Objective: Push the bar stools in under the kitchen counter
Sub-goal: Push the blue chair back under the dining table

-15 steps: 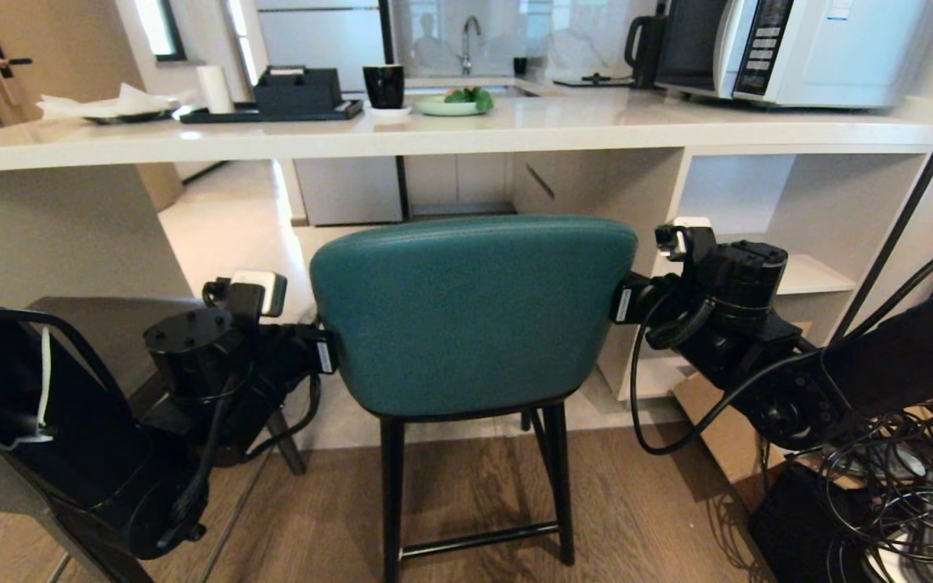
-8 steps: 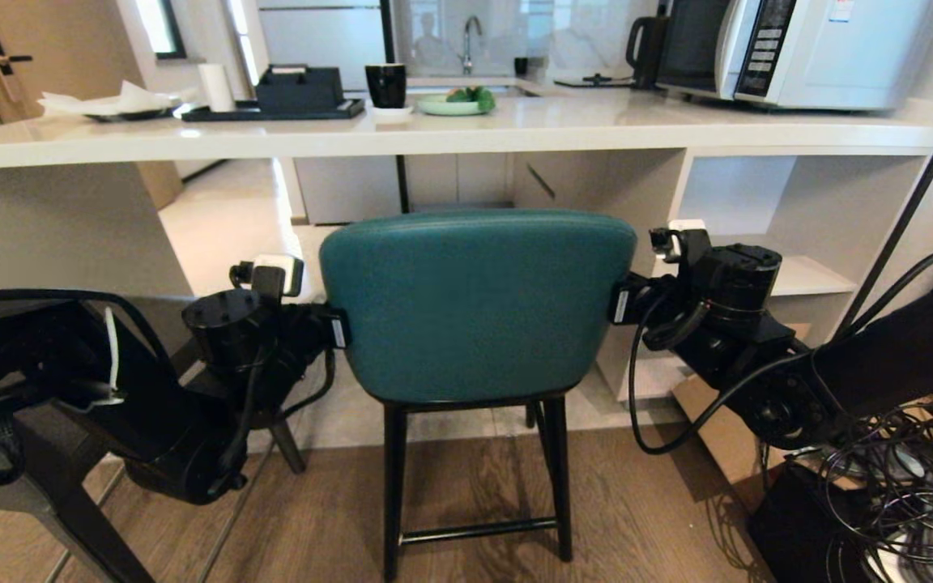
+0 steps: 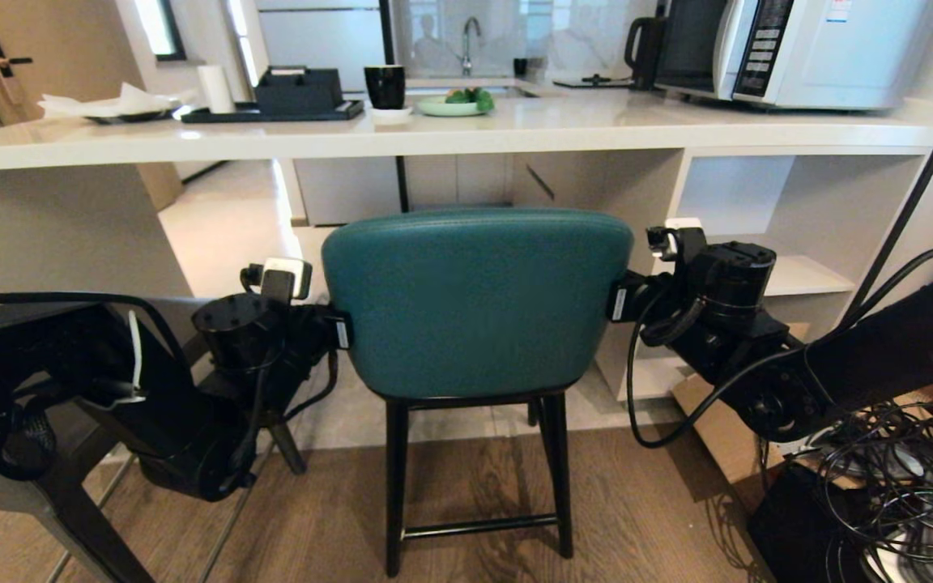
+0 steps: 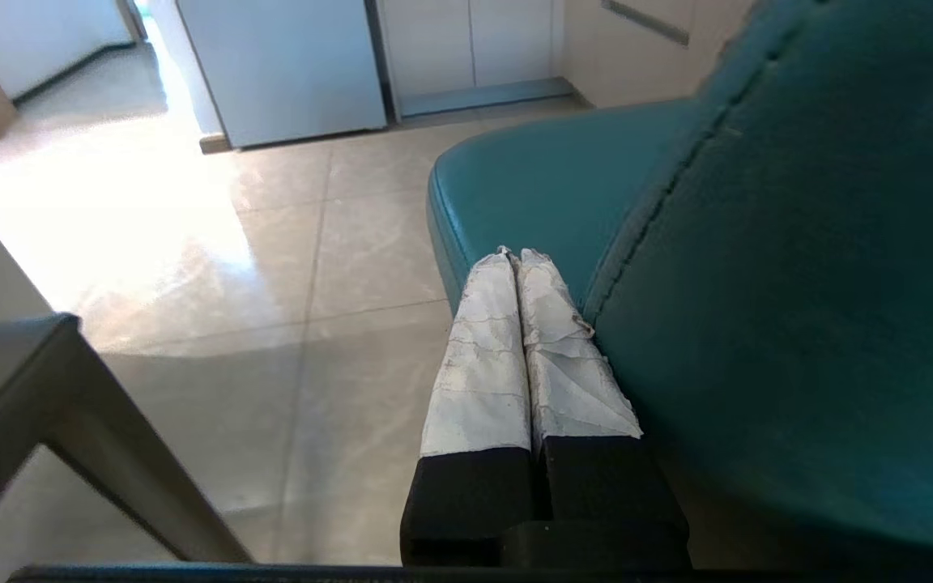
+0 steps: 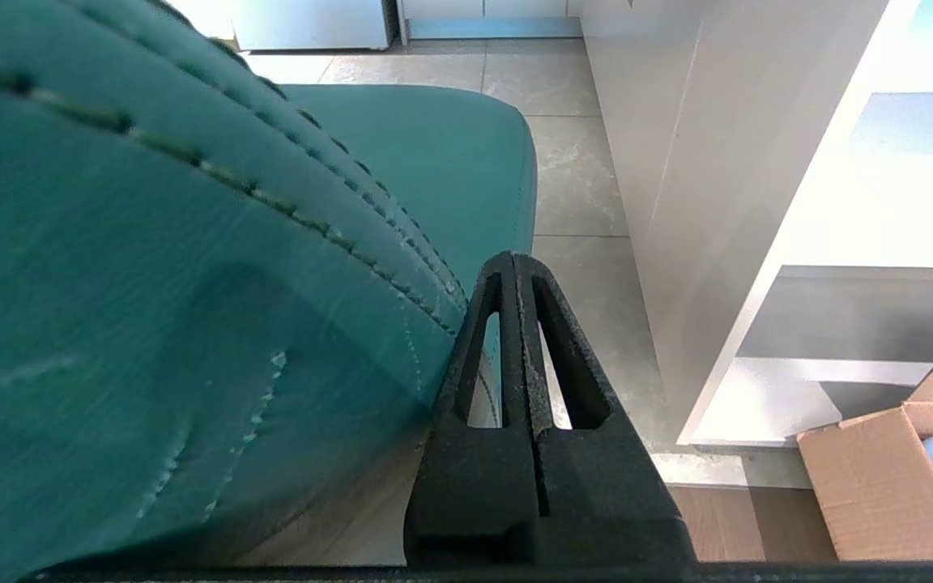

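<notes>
Teal stool (image 3: 475, 304) stands before the kitchen counter (image 3: 434, 134); my left gripper (image 4: 519, 259) and right gripper (image 5: 515, 263), fingers pressed together, flank its backrest.

Both arms are showing matte black housings throughout. Left arm (image 3: 151, 405): cylindrical black joint cap with small screw holes on top, a white-faced camera module (image 3: 287, 277) sitting above the wrist, a white cable tie hanging off the upper link, white lettering showing at the shoulder edge. Thin black cables are looping under the wrist. Left gripper (image 4: 517, 259): black finger bases, fingers (image 4: 483, 356) wrapped in creased, worn white tape. Right arm (image 3: 823, 364): same black cylindrical cap, small white-topped camera (image 3: 673, 235), a white label on the wrist, black cable looping below. Right gripper (image 5: 515, 261): bare black fingers (image 5: 572, 356) with triangular cut-outs, scuffed inner edges.
</notes>
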{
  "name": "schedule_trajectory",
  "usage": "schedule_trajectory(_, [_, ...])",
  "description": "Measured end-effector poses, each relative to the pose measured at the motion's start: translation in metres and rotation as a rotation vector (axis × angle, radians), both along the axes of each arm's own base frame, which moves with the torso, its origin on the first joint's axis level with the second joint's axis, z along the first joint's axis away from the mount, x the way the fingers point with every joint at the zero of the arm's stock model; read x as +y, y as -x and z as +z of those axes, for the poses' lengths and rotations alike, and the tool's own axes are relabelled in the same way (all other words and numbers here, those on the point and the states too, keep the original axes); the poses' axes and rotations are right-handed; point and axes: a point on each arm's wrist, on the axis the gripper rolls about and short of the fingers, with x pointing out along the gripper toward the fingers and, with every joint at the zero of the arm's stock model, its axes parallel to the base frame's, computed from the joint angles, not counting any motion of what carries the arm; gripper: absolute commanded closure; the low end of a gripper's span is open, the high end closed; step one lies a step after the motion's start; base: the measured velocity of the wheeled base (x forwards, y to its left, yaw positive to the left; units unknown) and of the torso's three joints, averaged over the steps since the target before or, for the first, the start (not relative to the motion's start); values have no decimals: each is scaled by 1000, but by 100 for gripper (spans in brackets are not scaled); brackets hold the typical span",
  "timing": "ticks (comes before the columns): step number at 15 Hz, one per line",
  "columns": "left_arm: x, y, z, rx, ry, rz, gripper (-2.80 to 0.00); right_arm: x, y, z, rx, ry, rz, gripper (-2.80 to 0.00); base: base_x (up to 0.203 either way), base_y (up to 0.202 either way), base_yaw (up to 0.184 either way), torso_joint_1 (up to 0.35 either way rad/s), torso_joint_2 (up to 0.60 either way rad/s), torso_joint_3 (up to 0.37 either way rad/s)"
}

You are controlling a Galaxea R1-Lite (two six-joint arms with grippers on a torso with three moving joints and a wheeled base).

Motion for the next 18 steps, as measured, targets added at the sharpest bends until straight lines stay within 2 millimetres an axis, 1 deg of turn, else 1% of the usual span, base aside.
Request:
schedule_trajectory(7, [4,-1,6,-18,4,8,0,-2,4,5,-5,-2,-6,0,0,0,0,0,0,0])
schedule_trajectory(9, [7,3,10,-22,8,12,0,-6,8,8,-5,-3,-10,0,0,0,0,0,0,0])
schedule_trajectory(11, [12,17,18,-15,15,11,0,-16,19,15,-3,-7,-19,0,0,0,0,0,0,0])
schedule_trajectory(13, [19,35,29,-22,33,16,0,-30,34,23,-7,-16,-43,0,0,0,0,0,0,0])
schedule_trajectory(16, [28,61,40,-22,36,24,0,-44,60,35,-15,-23,-64,0,0,0,0,0,0,0])
schedule_trajectory(18, [34,79,43,-9,32,30,0,-52,80,39,-13,-21,-77,0,0,0,0,0,0,0])
